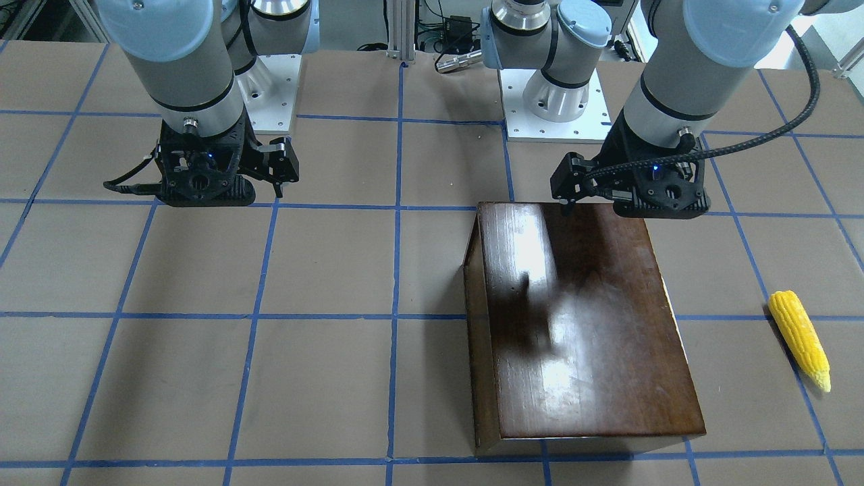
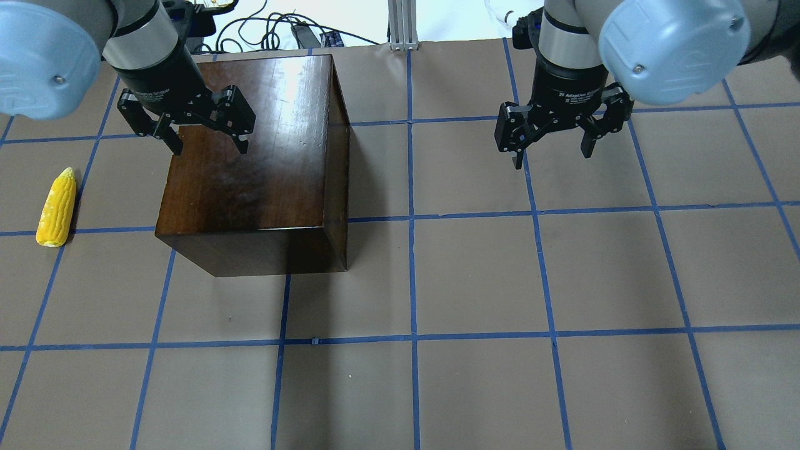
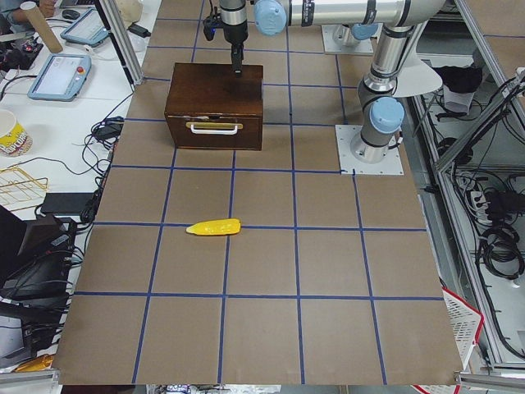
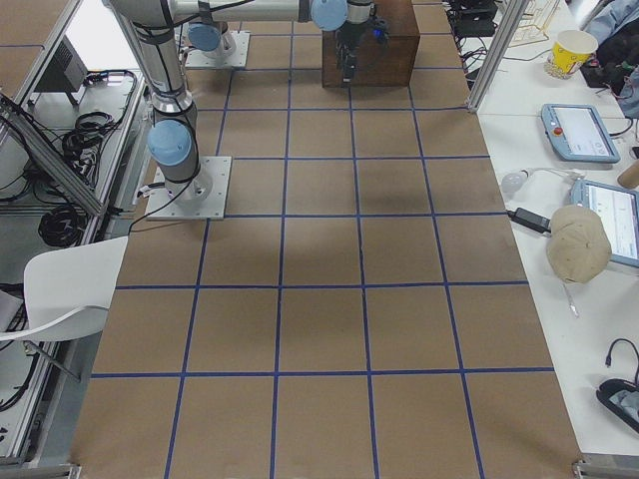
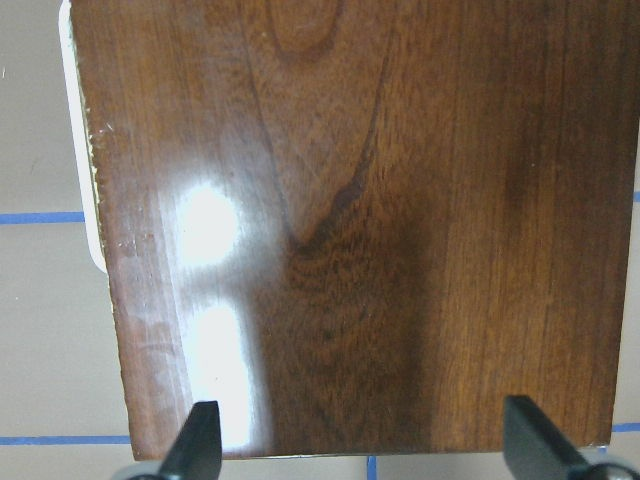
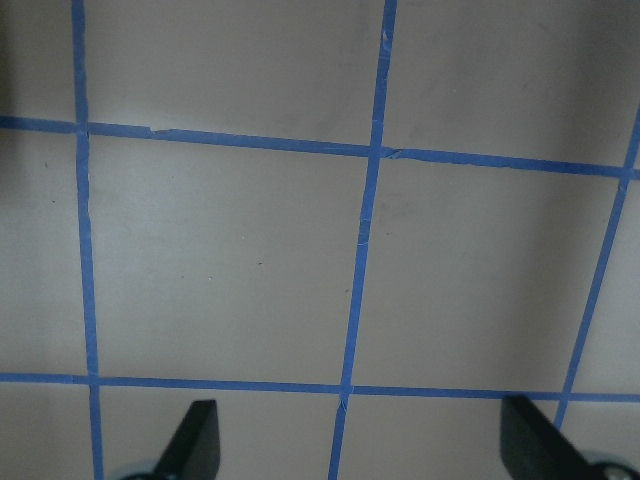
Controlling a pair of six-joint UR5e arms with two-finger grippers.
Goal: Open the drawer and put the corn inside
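The glossy dark-brown box (image 2: pixel 250 162) stands on the table's left half. Its drawer front (image 3: pixel 215 133), with a pale pull (image 3: pixel 215 127), faces left and sits flush with the box, shut. The yellow corn (image 2: pixel 56 208) lies on the table to the left of the box and also shows in the front view (image 1: pixel 800 339). My left gripper (image 2: pixel 210 147) hangs open and empty well above the box top. The left wrist view shows the box lid (image 5: pixel 350 230) between the spread fingertips (image 5: pixel 200 445). My right gripper (image 2: pixel 553 156) is open and empty above bare table.
Brown paper with a blue tape grid (image 2: pixel 412 219) covers the table. The arms' base plates (image 1: pixel 557 101) stand at the robot's edge. Side benches hold tablets (image 3: pixel 57 74) and a cup (image 4: pixel 571 50). A white chair (image 4: pixel 70 289) stands beside the table.
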